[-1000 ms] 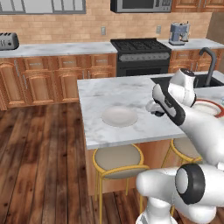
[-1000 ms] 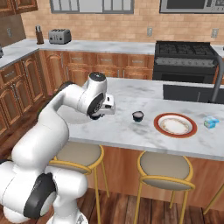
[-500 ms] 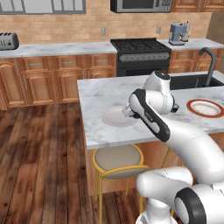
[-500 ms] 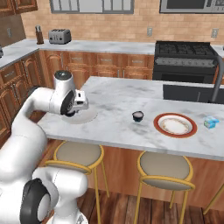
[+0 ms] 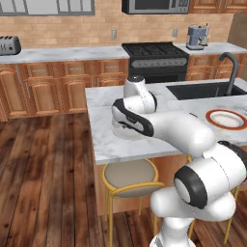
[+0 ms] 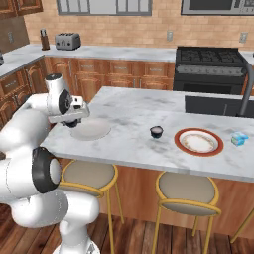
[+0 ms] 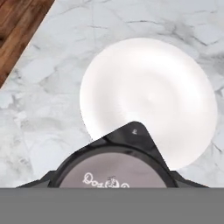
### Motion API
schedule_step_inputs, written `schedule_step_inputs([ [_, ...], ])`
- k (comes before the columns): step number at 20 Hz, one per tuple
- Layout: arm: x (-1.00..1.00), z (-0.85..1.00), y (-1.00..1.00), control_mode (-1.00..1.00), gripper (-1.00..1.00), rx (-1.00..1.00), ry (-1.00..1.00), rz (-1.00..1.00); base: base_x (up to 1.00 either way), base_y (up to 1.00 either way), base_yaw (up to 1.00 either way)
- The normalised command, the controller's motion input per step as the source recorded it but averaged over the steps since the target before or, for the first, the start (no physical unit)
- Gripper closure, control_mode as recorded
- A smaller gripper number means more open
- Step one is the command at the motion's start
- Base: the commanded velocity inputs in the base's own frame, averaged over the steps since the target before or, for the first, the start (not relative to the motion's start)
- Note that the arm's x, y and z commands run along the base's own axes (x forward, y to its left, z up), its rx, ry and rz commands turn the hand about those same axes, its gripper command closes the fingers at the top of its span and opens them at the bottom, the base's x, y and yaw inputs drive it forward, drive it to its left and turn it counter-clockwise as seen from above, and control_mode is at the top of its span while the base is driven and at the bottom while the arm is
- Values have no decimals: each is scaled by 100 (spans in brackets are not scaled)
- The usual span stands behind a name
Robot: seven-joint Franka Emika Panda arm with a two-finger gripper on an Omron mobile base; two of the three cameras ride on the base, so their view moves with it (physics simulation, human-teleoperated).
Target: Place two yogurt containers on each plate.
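The gripper (image 6: 74, 120) is clamped on a dark yogurt cup (image 7: 114, 168) above the plain plate (image 7: 148, 98). The right base view adds another dark cup (image 6: 156, 131), the red-rimmed plate (image 6: 198, 142) and a blue carton (image 6: 239, 139).

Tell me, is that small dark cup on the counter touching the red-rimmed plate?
Apart. The right base view shows a strip of bare counter between the dark cup and the red-rimmed plate.
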Motion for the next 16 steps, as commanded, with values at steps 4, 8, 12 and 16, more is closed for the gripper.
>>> schedule_step_inputs([
  [4,58,-4,-1,-100,100,1,19,0,0,0,0],
  [8,17,-36,-6,-100,100,1,19,0,0,0,0],
  [12,0,-59,0,-100,100,4,5,0,0,0,0],
  [16,0,-32,4,-100,100,2,2,0,0,0,0],
])
